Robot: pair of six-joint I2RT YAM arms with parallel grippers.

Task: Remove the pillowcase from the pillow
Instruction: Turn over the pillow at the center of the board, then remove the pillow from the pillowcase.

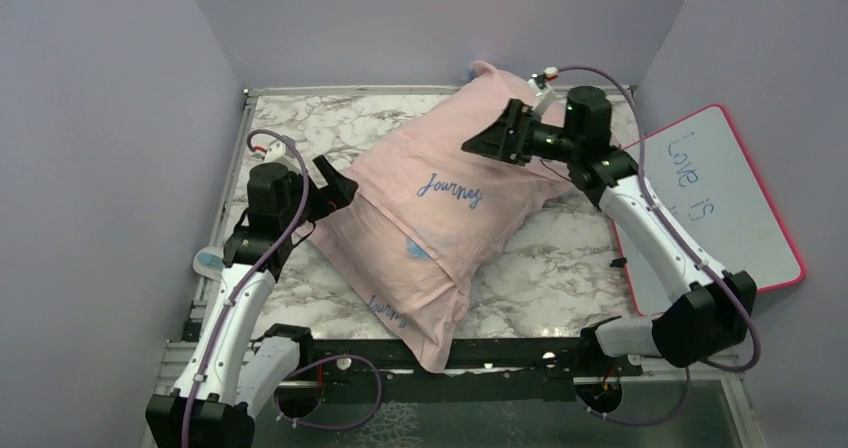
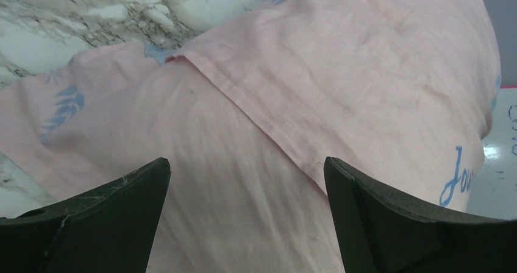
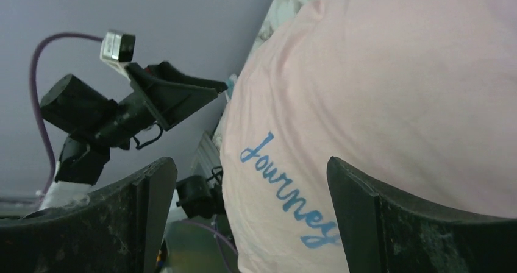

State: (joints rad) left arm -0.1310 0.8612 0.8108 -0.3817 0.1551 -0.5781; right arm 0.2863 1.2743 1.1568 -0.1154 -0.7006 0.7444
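The pillowcase (image 1: 440, 218) lies slantwise across the middle of the marble table (image 1: 570, 258), pale pink side up. It runs from the far right corner toward the near edge. Its flat, empty near end hangs over that edge onto the black rail between the arm bases. The rest is plumped full, and the pillow inside is wholly hidden by the cloth. "Journey" in blue cursive sits on the top face, and the word shows again near the hanging end.

The left fingers (image 1: 340, 188) are at the pillowcase's left side, spread wide and gripping nothing. In the left wrist view both fingers (image 2: 110, 218) frame bare pink fabric crossed by a slanting hem. Whether their tips touch the cloth cannot be told.

The right fingers (image 1: 500, 133) hang over the far, full end of the pillowcase, also spread wide with nothing between them. The right wrist view shows them (image 3: 390, 218) apart from the bulging fabric.

A pink-framed whiteboard (image 1: 730, 208) with "Love is" written on it rests at the table's right side.
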